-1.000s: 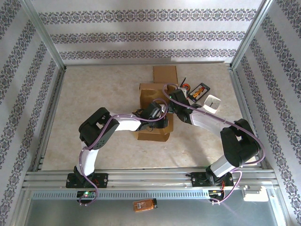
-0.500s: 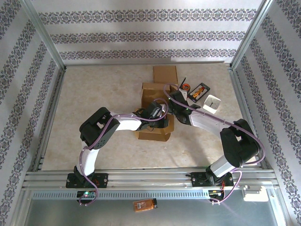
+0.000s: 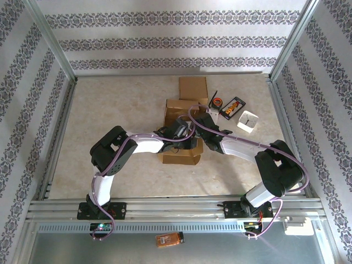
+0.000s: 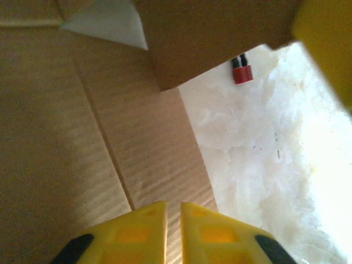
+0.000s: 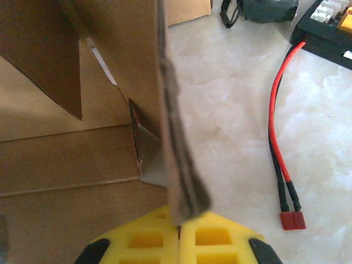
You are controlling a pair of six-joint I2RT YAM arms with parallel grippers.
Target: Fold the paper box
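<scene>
The paper box (image 3: 177, 108) is lying opened out near the middle of the desk (image 3: 110, 110), slightly toward the far edge, with its flaps spread. The right jaws are pinching an upright cardboard wall (image 5: 176, 137) on the box's right side, closed on it edge-on. The left jaws are hovering over the box's inner panel, standing a narrow slit apart and gripping nothing. A red-and-black cable (image 5: 276, 148) is lying on the desk near that wall. A black charger (image 3: 232, 107) and a white clock (image 3: 247, 121) are sitting toward the far right corner.
</scene>
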